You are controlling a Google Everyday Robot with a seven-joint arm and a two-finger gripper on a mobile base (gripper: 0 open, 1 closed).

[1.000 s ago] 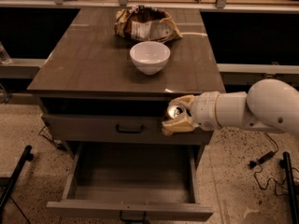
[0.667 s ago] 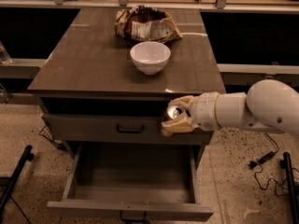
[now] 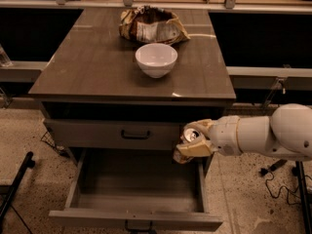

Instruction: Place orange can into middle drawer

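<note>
Desk (image 3: 87, 67) seen from the front and above; its top carries a white bowl (image 3: 156, 59), and a crumpled paper bag (image 3: 152, 26) lies just behind the bowl.

Below the top a shallow drawer (image 3: 97, 133) is shut, with a black handle (image 3: 135, 135) at the middle of its front. Under it the open drawer (image 3: 136, 220) is pulled well out; its bare floor is visible, and a dark handle shows at the lower edge of its front.

Gripper (image 3: 191, 141) is found at the desk's front right corner, level with the shut drawer and above the right rear part of the open drawer, on a thick white arm (image 3: 263, 135) reaching in from the right.

Can (image 3: 191, 136) is held in the gripper, silver top with pull tab turned up toward the camera, body tilted down and to the left. The fingers (image 3: 197, 150) are closed on it, pinching it by its sides. The can is clear of the open drawer, held in the air and not set down.
</note>
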